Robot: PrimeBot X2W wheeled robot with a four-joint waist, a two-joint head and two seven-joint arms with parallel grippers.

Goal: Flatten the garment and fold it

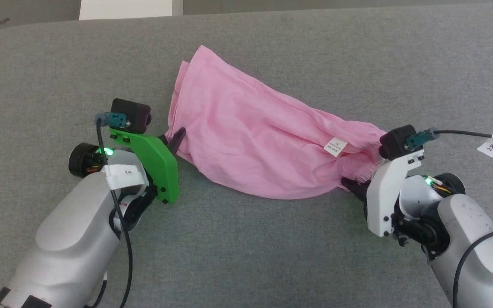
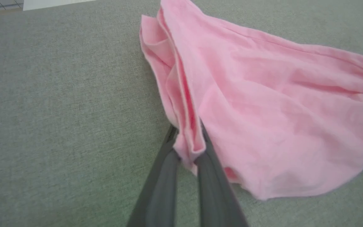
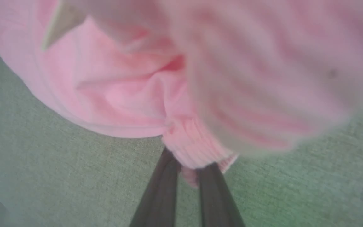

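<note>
Garment (image 1: 246, 137) clamped by left hand (image 2: 187, 130) at a folded edge, right hand (image 3: 190, 159) at the waistband (image 3: 197, 145), blurred close-up.

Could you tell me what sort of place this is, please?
Probably an indoor lab bench for cloth handling: a wide grey fabric-covered surface, a pink garment pinched by the left claw and right claw, and a tagged cable.

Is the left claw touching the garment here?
Touching. The left wrist view shows the left claw shut on a fold at the edge of the garment.
</note>
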